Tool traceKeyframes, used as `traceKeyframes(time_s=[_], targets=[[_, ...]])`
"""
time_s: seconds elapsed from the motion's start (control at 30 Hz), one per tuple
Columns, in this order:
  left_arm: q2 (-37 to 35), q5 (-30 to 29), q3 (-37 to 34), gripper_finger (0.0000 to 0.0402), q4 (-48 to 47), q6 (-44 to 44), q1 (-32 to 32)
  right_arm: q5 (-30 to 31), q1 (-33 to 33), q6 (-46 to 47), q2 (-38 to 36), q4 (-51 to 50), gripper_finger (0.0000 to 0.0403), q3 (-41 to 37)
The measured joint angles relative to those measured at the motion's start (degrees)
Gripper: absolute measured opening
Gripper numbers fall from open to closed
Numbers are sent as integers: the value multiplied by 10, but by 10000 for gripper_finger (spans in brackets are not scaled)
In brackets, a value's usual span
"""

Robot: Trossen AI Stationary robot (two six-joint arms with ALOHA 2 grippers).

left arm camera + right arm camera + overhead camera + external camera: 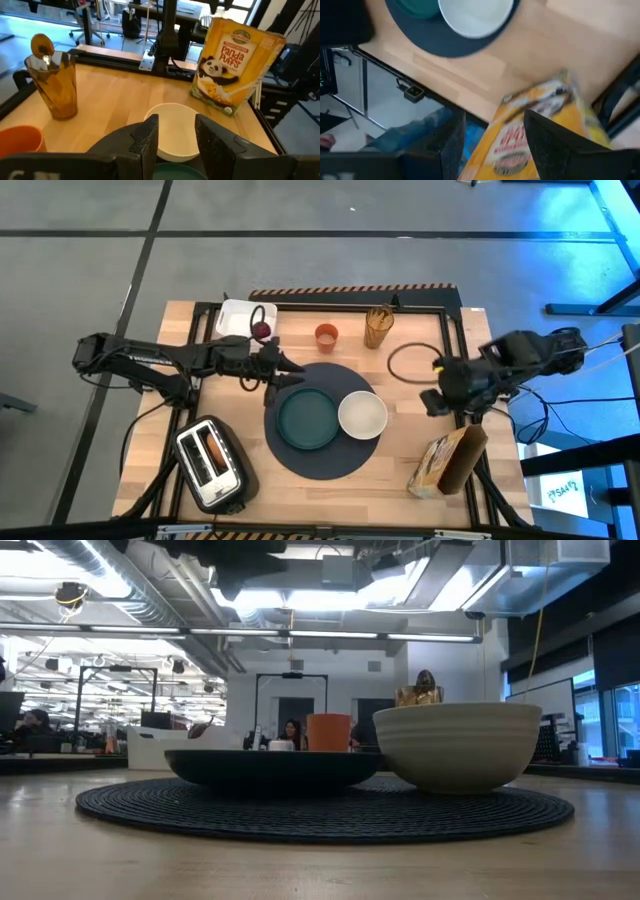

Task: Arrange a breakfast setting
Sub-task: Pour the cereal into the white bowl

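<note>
Two grippers hang over the table, and neither holds anything. The left gripper (297, 373) is above the far left edge of the mat (300, 460), just beside the plate (307, 420); in the left wrist view its fingers (147, 142) stand partly apart with a clear gap, nothing between them. The right gripper (432, 402) is well to the right of the mat, near the cereal box (447, 462); its fingers (451, 142) are spread fairly wide and bare, with the box below them.

On the mat the plate sits left of centre, and the bowl (362, 415) rests just beside it on the right. Beyond the mat stands the orange cup (326, 336), with the dark red fruit (261, 331) to its left by a white tray (238, 317). An amber glass (378, 326) with a spoon (42, 46) in it stands right of the cup. A toaster (211, 463) sits left of the mat, at the near side.
</note>
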Motion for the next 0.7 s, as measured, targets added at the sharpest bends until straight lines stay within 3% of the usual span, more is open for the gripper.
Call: traceKeyframes(time_s=[0.23, 0.37, 0.47, 0.53, 0.7], targets=[[21, -3, 1, 124, 24, 15, 10, -55, 92, 87, 0, 53, 191, 40], [40, -6, 0, 124, 33, 15, 16, -56, 135, 139, 1, -6, 184, 59], [49, -17, 0, 124, 36, 7, 17, 30, 161, 183, -9, 24, 172, 30], [55, -31, 0, 124, 35, -18, 17, 52, 177, 204, -8, 30, 165, 15], [53, -65, 0, 124, 37, -49, 15, -16, 189, 238, 3, 5, 157, -28]])
